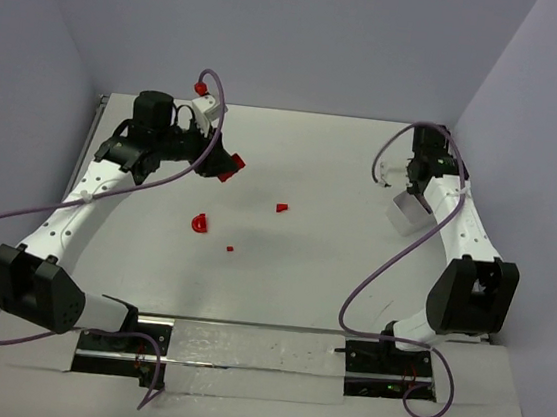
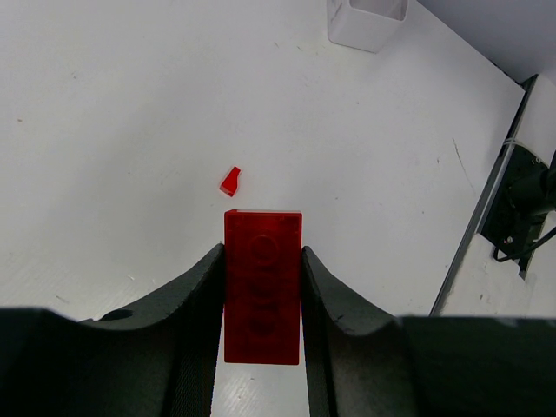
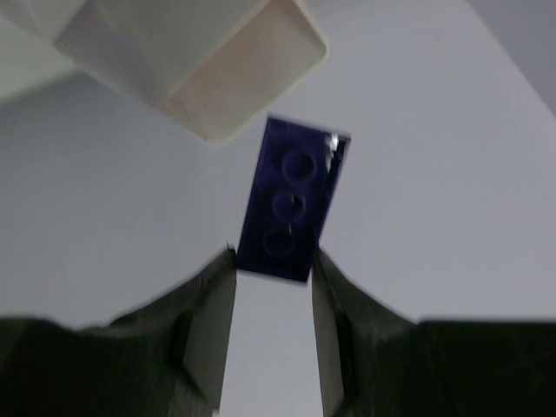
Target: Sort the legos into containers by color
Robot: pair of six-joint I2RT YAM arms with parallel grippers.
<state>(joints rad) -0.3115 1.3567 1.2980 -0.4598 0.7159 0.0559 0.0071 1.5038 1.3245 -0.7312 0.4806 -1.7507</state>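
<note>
Carrying two pieces at once: a red lego (image 2: 262, 230) pinched by its long sides in the left tool (image 2: 262, 254), narrowed to the brick's width at the far-left side of the counter (image 1: 343, 176), and a purple lego (image 3: 291, 204) nipped at its near end in the right tool (image 3: 274, 261), likewise narrowed onto it and canted a little to one side. Probably the drop-off step for the purple one — far end just beside the near corner of a white container (image 3: 148, 52), apparently not yet over the opening, though hard to judge from the wrist view. Best to ease forward until fully inside the rim, level the wrist to keep the tilted brick off the thin wall, then release low and with only a small spread; likely a light tub, easy to skid or tip with a knock. For the red one, travel high and clear of the loose red pieces (image 1: 200, 224) on the counter, avoid sweeping them, and hold off on releasing — only one container visible from overhead, close by the right arm, so cannot tell where red belongs. Worth keeping both arms well apart when crossing the middle.
</note>
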